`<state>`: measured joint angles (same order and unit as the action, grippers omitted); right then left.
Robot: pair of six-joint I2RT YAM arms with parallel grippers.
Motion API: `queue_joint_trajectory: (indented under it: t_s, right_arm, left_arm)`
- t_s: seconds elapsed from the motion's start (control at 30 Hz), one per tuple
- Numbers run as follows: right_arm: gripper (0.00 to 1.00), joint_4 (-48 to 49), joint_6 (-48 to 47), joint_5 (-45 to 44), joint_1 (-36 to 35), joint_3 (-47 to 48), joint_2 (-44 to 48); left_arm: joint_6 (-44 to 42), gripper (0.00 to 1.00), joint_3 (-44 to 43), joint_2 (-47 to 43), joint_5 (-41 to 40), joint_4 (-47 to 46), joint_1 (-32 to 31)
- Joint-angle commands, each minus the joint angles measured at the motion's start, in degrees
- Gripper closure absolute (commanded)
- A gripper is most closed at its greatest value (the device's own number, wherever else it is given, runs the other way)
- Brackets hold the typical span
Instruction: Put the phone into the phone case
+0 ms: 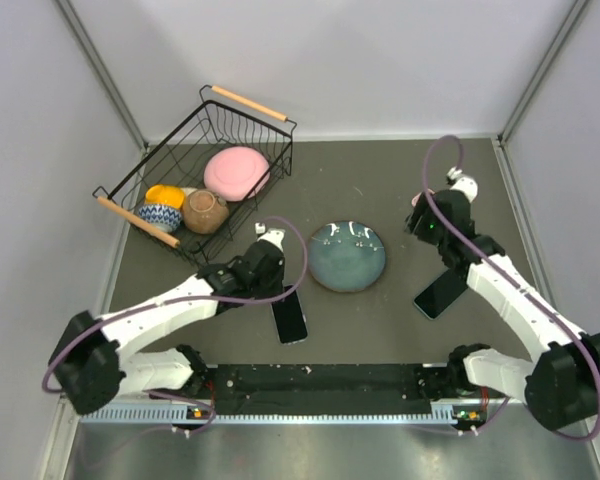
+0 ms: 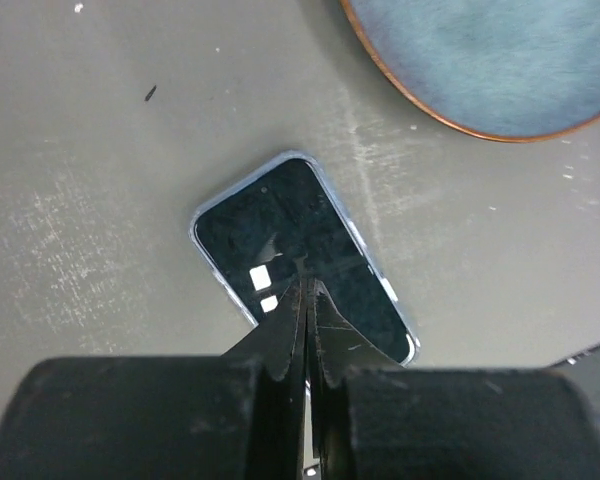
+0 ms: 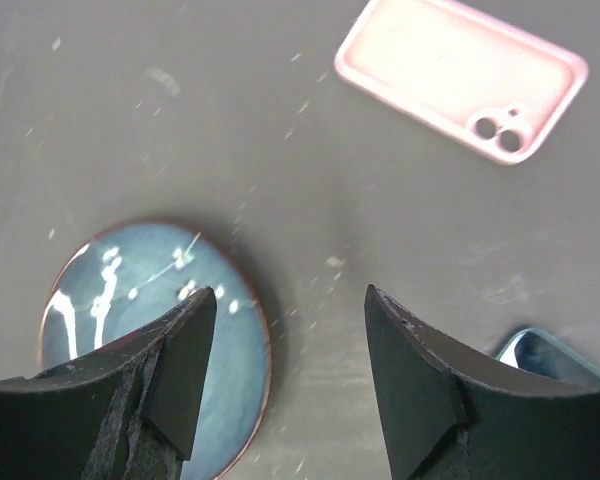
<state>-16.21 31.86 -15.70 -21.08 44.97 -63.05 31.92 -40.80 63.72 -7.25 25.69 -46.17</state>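
A black-screened phone (image 2: 300,235) with a pale clear rim lies flat on the table (image 1: 292,322). My left gripper (image 2: 308,285) is shut, its tips together right over the phone's screen but not touching it; in the top view it (image 1: 281,293) sits at the phone's far end. A pink phone case (image 3: 460,75) lies open side up, just ahead of my right gripper (image 3: 290,310), which is open and empty above bare table. In the top view my right gripper (image 1: 426,222) hides most of the case. A second dark phone (image 1: 440,292) lies by the right arm; its corner (image 3: 555,355) shows.
A blue plate (image 1: 347,256) with a brown rim sits mid-table between the arms, close to both grippers (image 2: 490,60) (image 3: 150,340). A black wire basket (image 1: 265,130) with a pink plate and bowls stands at the back left. Grey walls enclose the table.
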Motion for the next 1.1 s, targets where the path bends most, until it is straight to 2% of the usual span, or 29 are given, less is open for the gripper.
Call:
queue_joint_trajectory:
  t_s: [0.0, 0.1, 0.23, 0.4, 0.43, 0.7, 0.93, 1.07]
  right_arm:
    - [0.39, -1.99, -5.22, 1.64, 7.45, 5.82, -3.13]
    - [0.39, -1.02, -5.84, 2.87, 11.30, 7.15, -4.36]
    - [0.40, 0.82, -5.05, 9.36, 17.12, 7.24, -5.42]
    - [0.40, 3.46, -4.70, 11.75, 20.90, 6.36, -7.96]
    - [0.40, 4.33, -4.44, 12.53, 23.60, 6.53, -8.75]
    - [0.42, 6.10, -3.03, 8.51, 26.00, 11.80, -20.08]
    - [0.44, 6.19, -2.42, 8.14, 29.69, 16.02, -31.06]
    - [0.47, 5.13, -0.22, 9.65, 31.54, 17.70, -34.24]
  left_arm:
    - [2.35, 1.00, -4.28, 8.76, -3.39, -1.79, 0.12]
    - [2.44, 1.00, -5.43, 13.25, -4.18, -1.00, 0.21]
    - [3.06, 1.00, -5.43, 15.37, -7.16, -0.73, 0.21]
    - [3.41, 1.00, -5.43, 17.39, -9.36, -0.12, 0.21]
    - [3.93, 1.00, -5.43, 17.66, -9.63, -0.03, 0.12]
    - [5.87, 1.00, -3.59, 19.86, -8.58, -1.35, 0.21]
    - [5.70, 1.00, -3.15, 17.84, -9.63, -1.61, 0.21]
    - [4.82, 1.00, -4.46, 12.59, -9.46, -1.09, 0.21]
